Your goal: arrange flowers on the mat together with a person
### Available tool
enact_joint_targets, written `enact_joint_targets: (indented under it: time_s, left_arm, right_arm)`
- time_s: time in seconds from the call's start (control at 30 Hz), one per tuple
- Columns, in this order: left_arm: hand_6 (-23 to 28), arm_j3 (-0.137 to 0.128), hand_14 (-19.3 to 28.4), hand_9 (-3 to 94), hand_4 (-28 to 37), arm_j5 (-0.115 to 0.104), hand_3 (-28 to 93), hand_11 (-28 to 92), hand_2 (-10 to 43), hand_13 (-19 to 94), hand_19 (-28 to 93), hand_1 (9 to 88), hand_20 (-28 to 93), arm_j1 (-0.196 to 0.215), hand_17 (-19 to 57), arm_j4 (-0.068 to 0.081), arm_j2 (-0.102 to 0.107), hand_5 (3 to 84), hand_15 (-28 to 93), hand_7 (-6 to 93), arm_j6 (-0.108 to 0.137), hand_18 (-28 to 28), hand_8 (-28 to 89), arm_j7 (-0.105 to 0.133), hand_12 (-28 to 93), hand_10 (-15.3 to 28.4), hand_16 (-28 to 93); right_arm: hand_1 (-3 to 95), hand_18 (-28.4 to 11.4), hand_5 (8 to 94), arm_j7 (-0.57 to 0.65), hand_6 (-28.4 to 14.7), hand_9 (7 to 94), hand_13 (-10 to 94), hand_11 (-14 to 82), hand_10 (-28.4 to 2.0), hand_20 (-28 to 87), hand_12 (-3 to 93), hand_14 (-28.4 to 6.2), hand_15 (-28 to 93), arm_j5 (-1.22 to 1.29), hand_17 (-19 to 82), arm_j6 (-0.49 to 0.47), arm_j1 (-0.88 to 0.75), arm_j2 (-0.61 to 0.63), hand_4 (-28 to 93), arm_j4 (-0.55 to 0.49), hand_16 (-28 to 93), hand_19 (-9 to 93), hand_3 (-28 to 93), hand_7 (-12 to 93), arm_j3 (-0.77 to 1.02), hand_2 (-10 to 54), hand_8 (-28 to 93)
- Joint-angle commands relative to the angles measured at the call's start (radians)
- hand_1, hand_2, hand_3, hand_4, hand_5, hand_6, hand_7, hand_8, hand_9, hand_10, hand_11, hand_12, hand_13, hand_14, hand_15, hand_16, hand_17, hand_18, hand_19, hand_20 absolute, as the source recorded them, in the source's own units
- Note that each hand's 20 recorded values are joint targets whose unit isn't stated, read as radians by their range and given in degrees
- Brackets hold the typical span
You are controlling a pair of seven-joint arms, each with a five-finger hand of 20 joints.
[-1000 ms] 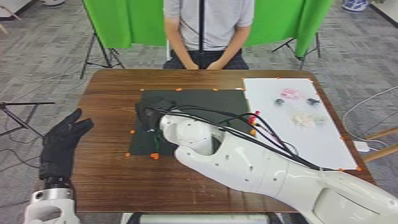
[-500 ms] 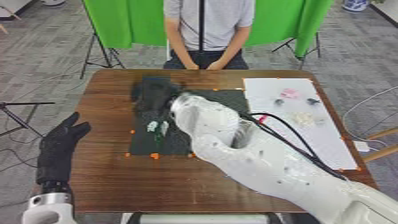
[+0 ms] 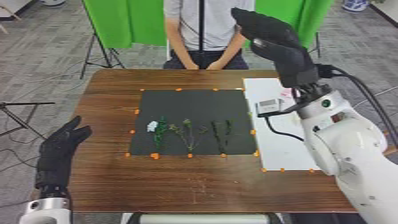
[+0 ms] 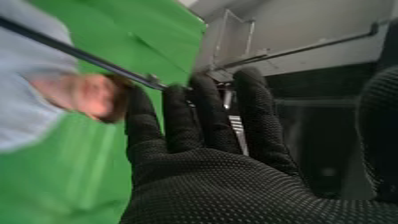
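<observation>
Artificial-looking flower stems on a dark rectangular mat. A small white bloom lies just beside an upright-running green leafy stem; a thin branching stem occupies the middle, and two slender dark-green stems lie close together towards the right. All point roughly the same way, apparently so that each remains legible as part of one row; the gaps between them presumably keep the foliage from tangling. The mat rests on the brown wooden counter, its border set off by small orange markers, which probably fix its position. Adjoining it is a white rectangular sheet, likely the supply area; a pink flower, partly hidden by the right arm, lies there. The right hand in its black fabric glove is held up over the far right part of the scene, its fingers extended and holding nothing, perhaps to leave the layout clear for the partner's turn. The left hand, likewise gloved in black, rests at the left edge, fingers open and relaxed. Beyond: green cloth backdrop, black stand, grey carpeted floor.
</observation>
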Motion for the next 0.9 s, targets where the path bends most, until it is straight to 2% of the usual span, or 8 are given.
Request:
enact_joint_targets:
  time_s: [0.03,0.07,0.13,0.27,0.43,0.57,0.9]
  left_arm:
    - [6.3,0.012,17.2,48.4,-28.3,0.047,66,16,-9.5,40,3,26.8,20,-0.002,10.6,-0.002,-0.018,45.1,11,6.1,-0.038,11.4,-6,-0.023,11,14.5,0]
    - [6.4,0.012,17.2,48.5,-28.3,0.051,66,16,-9.5,40,3,26.7,20,-0.002,10.6,-0.004,-0.023,45.2,11,6.1,-0.040,11.4,-6,-0.024,11,14.5,0]
    - [6.4,0.012,17.2,48.5,-28.3,0.047,66,16,-9.5,40,3,26.6,20,0.001,10.6,-0.005,-0.028,45.2,11,6.1,-0.040,11.4,-6,-0.022,11,14.5,0]
    - [6.4,0.025,17.1,48.4,-28.3,0.053,67,16,-9.5,40,3,26.3,20,-0.010,10.6,-0.002,-0.025,45.3,11,6.2,-0.052,11.3,-6,-0.024,11,14.5,0]
    - [6.3,0.032,17.1,48.5,-28.3,0.078,67,16,-9.5,39,3,26.4,20,-0.012,10.4,-0.003,-0.031,45.4,11,6.2,-0.065,11.7,-6,-0.030,11,14.4,0]
    - [6.3,0.034,17.1,48.4,-28.3,0.076,67,16,-9.5,39,3,26.4,20,-0.013,10.5,-0.003,-0.029,45.5,11,6.2,-0.066,11.7,-6,-0.030,11,14.3,0]
    - [6.2,0.035,17.2,48.5,-28.3,0.075,68,16,-9.5,39,3,26.1,20,0.004,10.5,-0.011,-0.036,45.7,11,6.4,-0.061,11.5,-6,-0.030,11,14.4,0]
  right_arm:
    - [8.7,-13.8,32.8,-0.124,-1.1,29.5,20,0.5,-14.3,22,10.0,-12.9,0,0.078,11,0.124,-0.632,-0.333,-17,-0.012,15,3,72,5,0.284,2.7,-6]
    - [7.8,-13.7,32.6,-0.154,-1.0,29.5,20,0.5,-14.1,21,9.7,-12.8,0,0.105,11,0.157,-0.643,-0.341,-17,-0.008,15,2,73,5,0.269,2.7,-6]
    - [6.6,-13.7,32.5,-0.190,-0.7,29.8,20,0.7,-14.0,21,9.5,-12.5,0,0.157,12,0.191,-0.655,-0.340,-17,0.001,14,2,74,5,0.246,2.6,-6]
    - [5.5,-13.7,33.0,-0.193,-0.3,30.9,21,1.2,-13.7,21,9.3,-11.9,1,0.189,12,0.171,-0.688,-0.337,-18,0.001,14,2,75,6,0.260,2.8,-7]
    - [5.2,-13.8,33.5,-0.235,-0.5,32.1,22,1.8,-13.9,21,9.3,-11.9,2,0.296,13,0.179,-0.692,-0.341,-19,0.003,14,2,76,7,0.257,2.8,-7]
    - [5.1,-14.1,34.1,-0.217,-0.5,32.9,24,2.1,-14.2,22,9.4,-12.2,3,0.309,14,0.218,-0.638,-0.336,-19,0.018,13,2,76,7,0.224,2.8,-7]
    - [5.0,-14.4,34.7,-0.223,-0.3,34.1,25,2.5,-14.1,22,9.5,-12.5,5,0.322,14,0.213,-0.656,-0.336,-19,0.016,13,3,77,8,0.231,2.5,-8]
